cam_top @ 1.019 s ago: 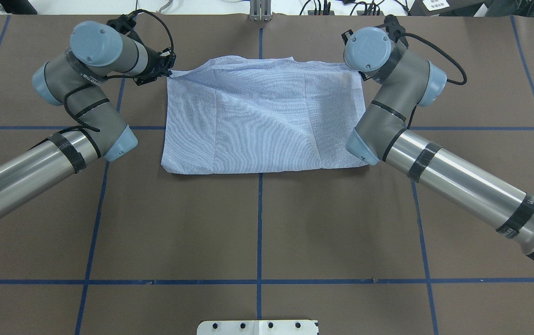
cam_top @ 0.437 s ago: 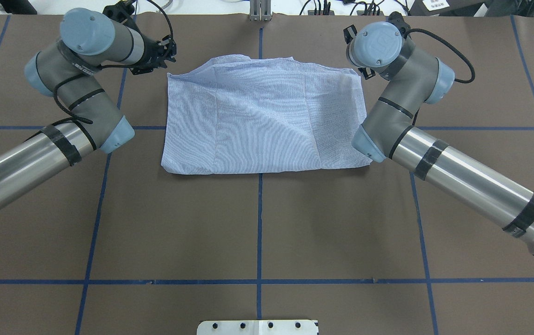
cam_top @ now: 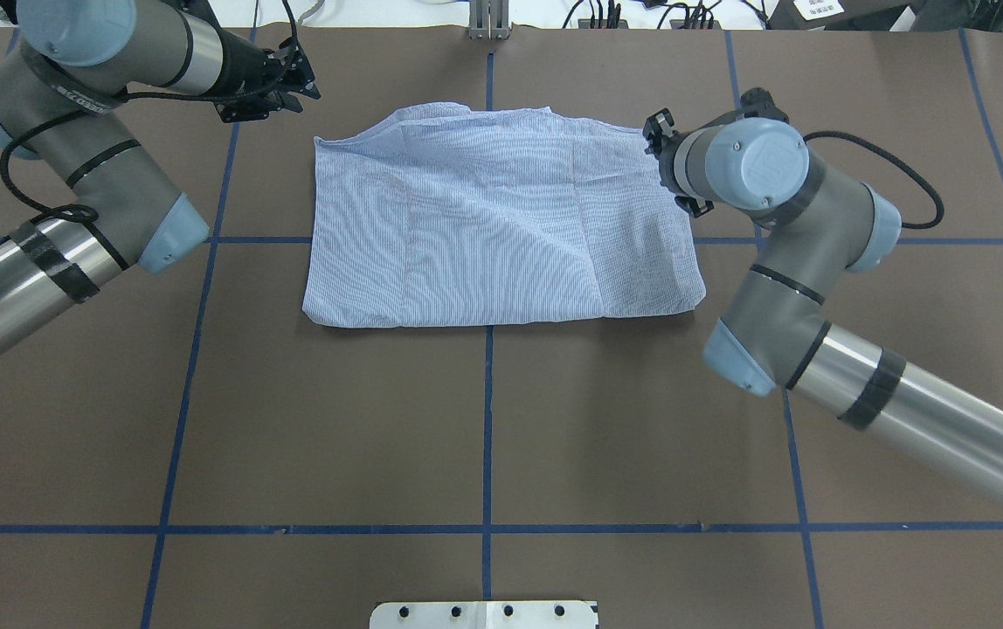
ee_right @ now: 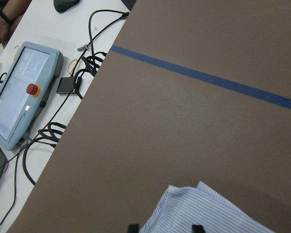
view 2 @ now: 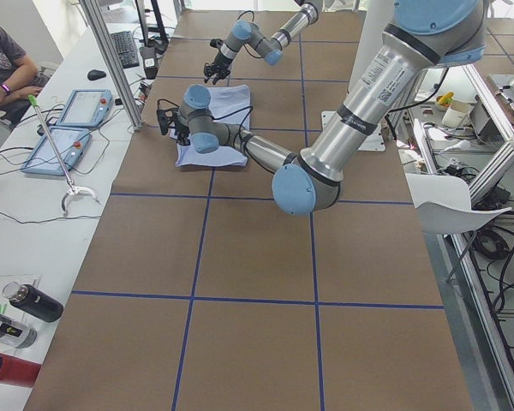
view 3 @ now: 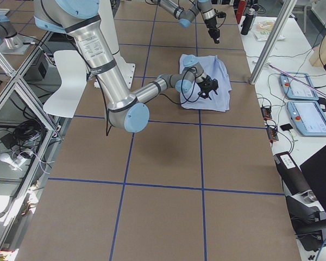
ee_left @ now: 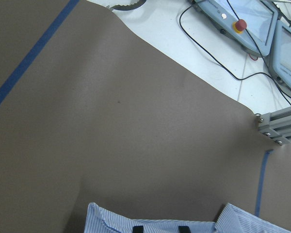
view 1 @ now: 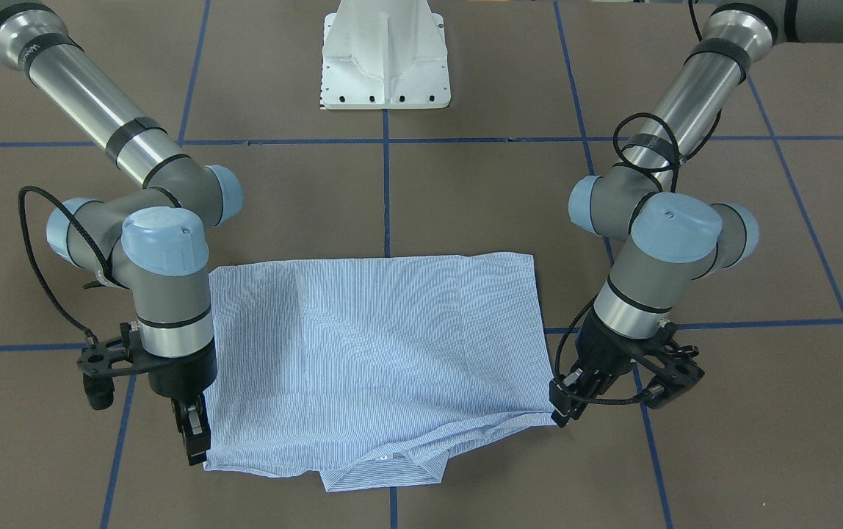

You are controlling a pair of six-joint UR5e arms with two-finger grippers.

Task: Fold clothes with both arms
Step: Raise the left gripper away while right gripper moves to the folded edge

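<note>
At the far edge of the desk (cam_top: 484, 419), I have just let go of the far corners of the striped shirt (cam_top: 484, 227) and drawn back, so my left pincer (view 1: 562, 405) and right pincer (view 1: 195, 443) now hang spread and empty just beside it. The shirt lies flat in a rectangle mid-desk, so I judge this fold laid and another due. Its white neck tag (view 1: 385, 455) is too small to read.

The near left arm (view 2: 360, 94) stretches far along the brown desk (view 2: 257, 291). The left gripper (view 2: 165, 116) is just beside the striped shirt (view 2: 216, 157). The small, far right arm (view 2: 244, 32) hangs the right gripper (view 2: 212, 72) near the shirt's far end. A person (view 2: 4, 60) sits at the side bench.
</note>
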